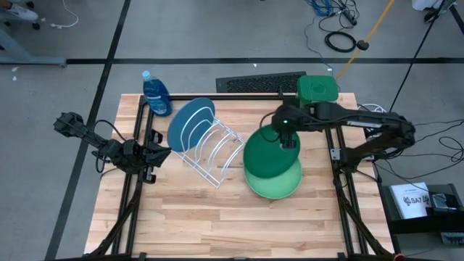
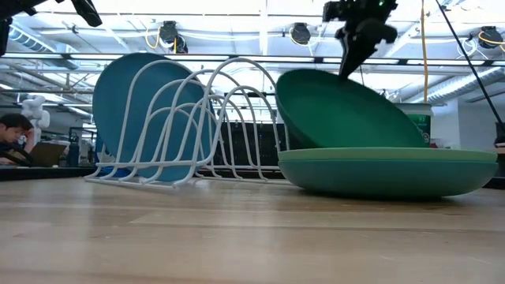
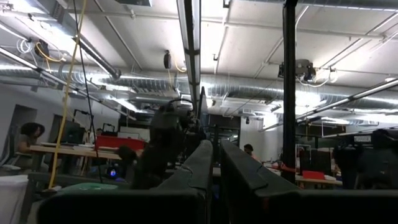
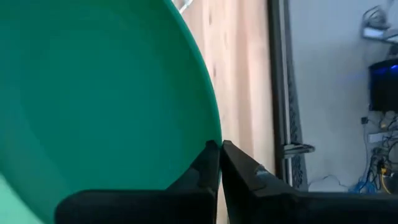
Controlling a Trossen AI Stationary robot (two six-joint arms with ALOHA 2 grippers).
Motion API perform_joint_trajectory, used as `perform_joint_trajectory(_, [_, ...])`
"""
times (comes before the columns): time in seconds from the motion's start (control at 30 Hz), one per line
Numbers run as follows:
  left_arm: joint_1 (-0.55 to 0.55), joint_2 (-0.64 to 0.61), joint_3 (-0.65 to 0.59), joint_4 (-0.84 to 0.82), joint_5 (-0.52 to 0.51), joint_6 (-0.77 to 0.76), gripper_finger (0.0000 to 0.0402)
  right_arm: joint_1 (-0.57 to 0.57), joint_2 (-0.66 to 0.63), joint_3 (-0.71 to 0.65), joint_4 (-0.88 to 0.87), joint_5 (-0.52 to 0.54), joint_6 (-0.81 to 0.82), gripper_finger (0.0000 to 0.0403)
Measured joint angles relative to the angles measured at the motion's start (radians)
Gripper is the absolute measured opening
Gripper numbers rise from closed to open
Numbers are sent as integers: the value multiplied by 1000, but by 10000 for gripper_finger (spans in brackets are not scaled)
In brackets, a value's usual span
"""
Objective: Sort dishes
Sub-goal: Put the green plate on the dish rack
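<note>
Right pincer [image 1: 285, 135] is clenched on the far rim of the dark green plate [image 1: 270, 154], tilting it up off the light green plate [image 1: 279, 183] beneath, presumably to carry it to the white rack [image 1: 214, 148] on its left, where a blue plate [image 1: 190, 122] stands. Left pincer [image 1: 154, 154], fingers together and empty, waits at the worktop's [image 1: 217, 217] left edge.

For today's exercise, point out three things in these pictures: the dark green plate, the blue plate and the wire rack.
dark green plate [image 1: 270, 156]: high view, middle of its tilted face.
blue plate [image 2: 126, 102]: low view, its face seen between the rack's wires.
wire rack [image 1: 217, 148]: high view, one of its white loops.
</note>
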Motion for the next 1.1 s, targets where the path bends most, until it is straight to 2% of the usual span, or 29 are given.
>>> perform_joint_trajectory(0.47, [0,0,0,-2,0,0,31,63,-125,0,93,-7,-4,0])
perform_joint_trajectory(0.77, [0,0,0,-2,-1,0,31,107,-170,0,253,-19,-62,0])
perform_joint_trajectory(1.1, [0,0,0,-2,-3,1,31,135,-177,0,534,-125,-137,0])
